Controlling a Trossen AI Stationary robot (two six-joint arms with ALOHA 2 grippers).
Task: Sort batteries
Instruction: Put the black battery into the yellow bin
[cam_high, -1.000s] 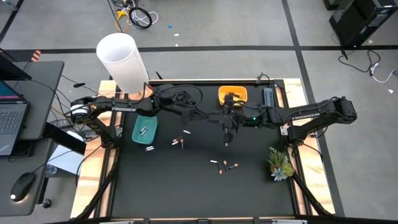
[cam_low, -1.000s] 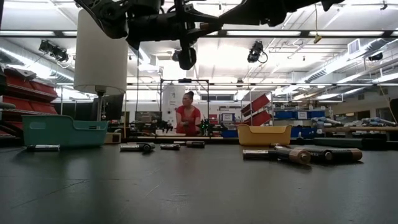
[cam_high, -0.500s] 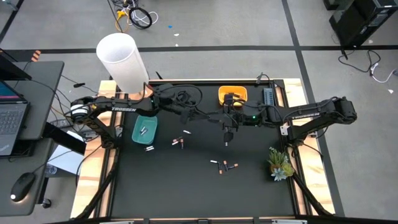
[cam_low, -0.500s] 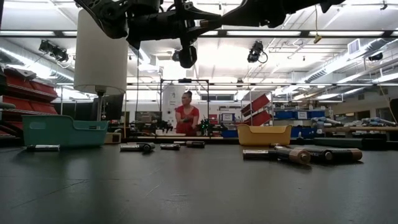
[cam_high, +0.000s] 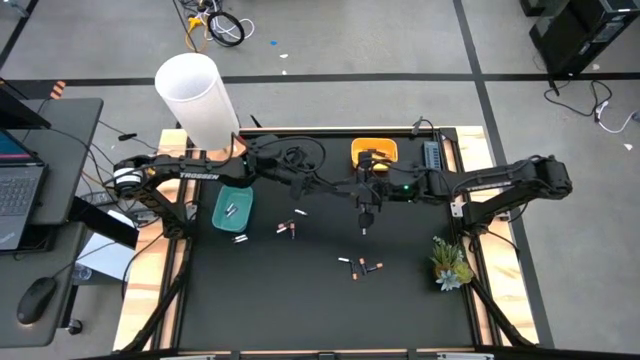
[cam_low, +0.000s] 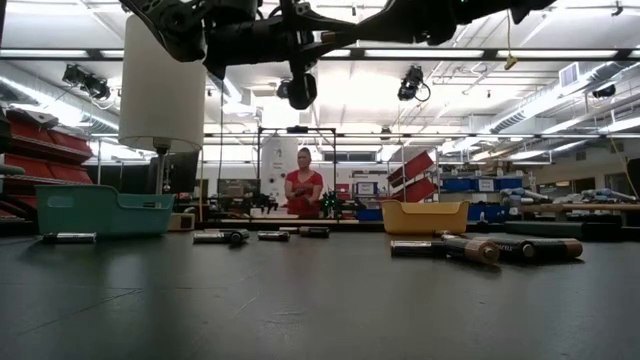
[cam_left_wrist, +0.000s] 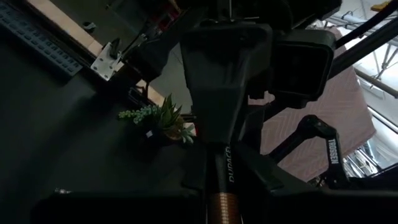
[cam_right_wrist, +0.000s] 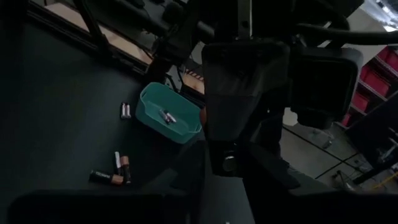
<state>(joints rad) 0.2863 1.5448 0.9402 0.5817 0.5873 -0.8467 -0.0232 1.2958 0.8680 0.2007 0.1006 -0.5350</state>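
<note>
Black worktop (cam_high: 300, 300) on a wooden frame, standing on a grey workshop floor with a laptop desk to one side. High view: the teal bin (cam_high: 232, 207) holds a couple of pale batteries (cam_high: 231, 210); the yellow bin (cam_high: 374, 152) shows none that can be made out. Several loose batteries (cam_high: 368, 267) lie in small groups across the middle of the worktop, two pale cells (cam_high: 240, 239) just beside the teal bin. A white cylinder (cam_high: 197, 98) and a plant sprig (cam_high: 450, 262) stand at opposite edges. The left arm (cam_high: 190, 172) and right arm (cam_high: 500, 185) meet above the worktop near the yellow bin. Judged from this, sorting is at an early stage, with most cells not yet binned. Low view: both bins stand at the far side, loose cells lie before them, and a person (cam_low: 303, 190) stands in the lit workshop beyond. Left wrist view: the left tool (cam_left_wrist: 221, 198) is closed narrowly on a copper-ended battery (cam_left_wrist: 224, 186), held off the worktop and pointed at the other arm. Right wrist view: the right tool (cam_right_wrist: 217, 199) faces the left arm; whether it grips anything cannot be told.
</note>
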